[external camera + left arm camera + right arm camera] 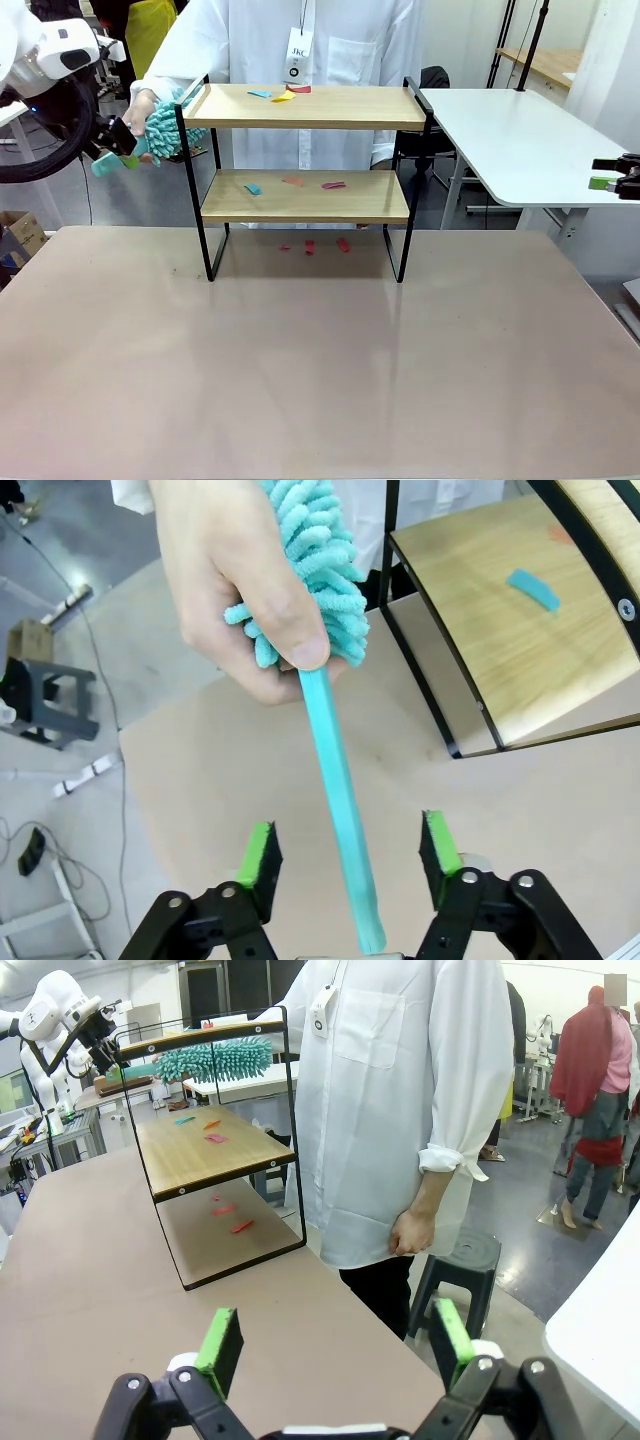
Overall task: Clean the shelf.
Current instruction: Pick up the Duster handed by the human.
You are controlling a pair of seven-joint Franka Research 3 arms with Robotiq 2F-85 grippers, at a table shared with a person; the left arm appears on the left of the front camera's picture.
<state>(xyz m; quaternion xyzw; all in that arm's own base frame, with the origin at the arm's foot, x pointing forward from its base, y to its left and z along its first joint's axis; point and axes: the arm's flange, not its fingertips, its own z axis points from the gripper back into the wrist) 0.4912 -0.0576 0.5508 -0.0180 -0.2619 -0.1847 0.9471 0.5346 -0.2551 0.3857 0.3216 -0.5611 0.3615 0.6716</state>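
The shelf (310,106) stands at the table's far middle, two wooden boards in a black frame. Small teal, yellow and red scraps lie on both boards and on the table under it. A person's hand (230,570) holds a teal fluffy duster (320,550) by its head at the shelf's left end. The duster's handle (340,780) runs down between the green pads of my left gripper (350,850); the jaws stand apart with a gap on each side. From the front, the left gripper (115,145) is left of the shelf. My right gripper (337,1342) is open and holds nothing, far right (615,182).
The person in a white coat (300,40) stands close behind the shelf. A second white table (520,140) is at the back right. A black stool (465,1260) stands by the person's legs. The near tabletop (320,370) is bare.
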